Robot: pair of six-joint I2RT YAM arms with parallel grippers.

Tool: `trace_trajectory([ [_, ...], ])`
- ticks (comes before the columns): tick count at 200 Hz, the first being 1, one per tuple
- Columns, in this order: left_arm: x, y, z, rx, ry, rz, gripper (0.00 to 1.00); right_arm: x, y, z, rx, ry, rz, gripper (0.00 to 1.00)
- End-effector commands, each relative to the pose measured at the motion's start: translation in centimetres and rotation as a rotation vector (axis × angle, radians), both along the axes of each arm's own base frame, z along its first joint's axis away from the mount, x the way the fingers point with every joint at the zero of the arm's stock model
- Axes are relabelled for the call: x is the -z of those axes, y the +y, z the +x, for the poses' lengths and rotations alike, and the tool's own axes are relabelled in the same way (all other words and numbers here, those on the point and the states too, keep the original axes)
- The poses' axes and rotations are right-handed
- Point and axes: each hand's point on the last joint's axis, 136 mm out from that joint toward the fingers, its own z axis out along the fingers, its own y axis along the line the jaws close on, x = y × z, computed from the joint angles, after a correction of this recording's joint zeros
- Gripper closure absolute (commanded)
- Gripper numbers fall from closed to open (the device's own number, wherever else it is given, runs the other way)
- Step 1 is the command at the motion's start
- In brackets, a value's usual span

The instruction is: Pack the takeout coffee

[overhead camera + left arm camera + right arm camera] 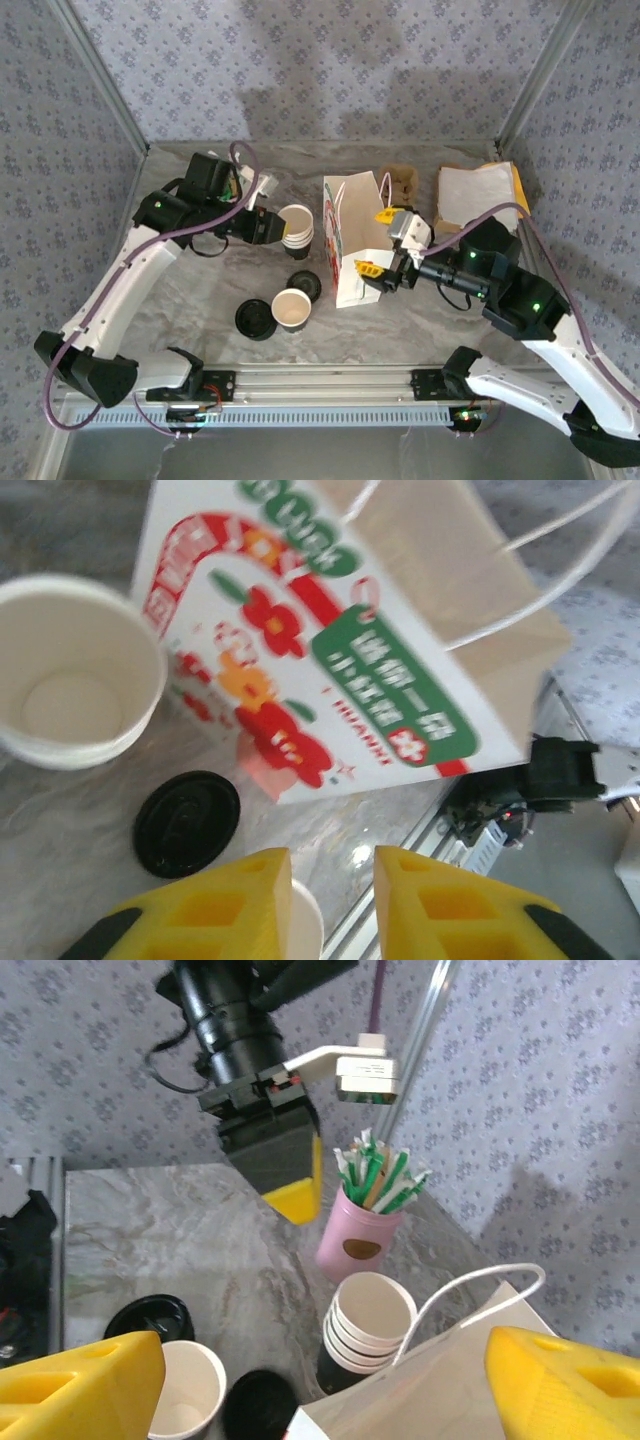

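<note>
While the left gripper [265, 226] is held parted left of centre, the right gripper [378, 242] is splayed at the bag's [345, 235] right edge.

Some legible text.
Paper bag [300, 670] carries white lettering on green and red banners, partly readable.

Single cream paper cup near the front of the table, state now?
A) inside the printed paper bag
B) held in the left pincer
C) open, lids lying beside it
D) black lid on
C: the single cream paper cup stands open-topped, with one round black plastic lid just behind it and a second black lid lying at its left.
</note>
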Motion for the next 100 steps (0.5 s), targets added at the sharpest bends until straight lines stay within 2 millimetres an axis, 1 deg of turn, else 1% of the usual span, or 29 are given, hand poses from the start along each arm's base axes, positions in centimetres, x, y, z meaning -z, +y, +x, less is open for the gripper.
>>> trace_trajectory([
  [1,-0.1,2.8,-0.3,-0.112,-0.034,0.099,0.68,-0.8,-0.7,1.5,0.104,0.014,0.065,0.16],
  [13,-0.4,4.0,0.2,-0.163,-0.089,0.135,0.63,-0.8,-0.8,1.8,0.133,0.054,0.092,0.18],
  [23,-0.7,4.2,0.4,-0.169,-0.123,0.141,0.57,-0.9,-0.9,1.9,0.146,0.088,0.110,0.20],
  [35,-0.8,4.5,0.6,-0.178,-0.137,0.151,0.57,-1.1,-0.9,2.2,0.169,0.139,0.125,0.23],
  [39,-0.8,4.5,0.6,-0.178,-0.138,0.155,0.56,-0.7,-0.9,2.4,0.184,0.166,0.124,0.24],
  [41,-0.6,4.5,0.7,-0.177,-0.135,0.159,0.56,-1.6,-1.1,2.4,0.189,0.165,0.143,0.25],
  [45,-0.4,4.5,0.6,-0.173,-0.129,0.164,0.56,-2.1,-1.1,2.4,0.200,0.183,0.158,0.26],
  [57,0.2,4.6,0.7,-0.181,-0.108,0.181,0.57,-2.3,-1.1,3.2,0.252,0.260,0.162,0.30],
  [65,0.7,4.6,0.7,-0.187,-0.092,0.185,0.57,-2.4,-1.0,3.6,0.289,0.311,0.162,0.31],
  [71,1.1,4.8,0.8,-0.199,-0.081,0.191,0.57,-1.9,-0.9,3.8,0.313,0.358,0.137,0.31],
  [82,1.9,5.2,1.0,-0.229,-0.070,0.210,0.57,-1.6,-0.6,4.3,0.366,0.423,0.110,0.31],
  [100,2.6,5.8,1.2,-0.261,-0.066,0.232,0.57,-0.6,0.6,4.7,0.413,0.525,0.067,0.30],
])
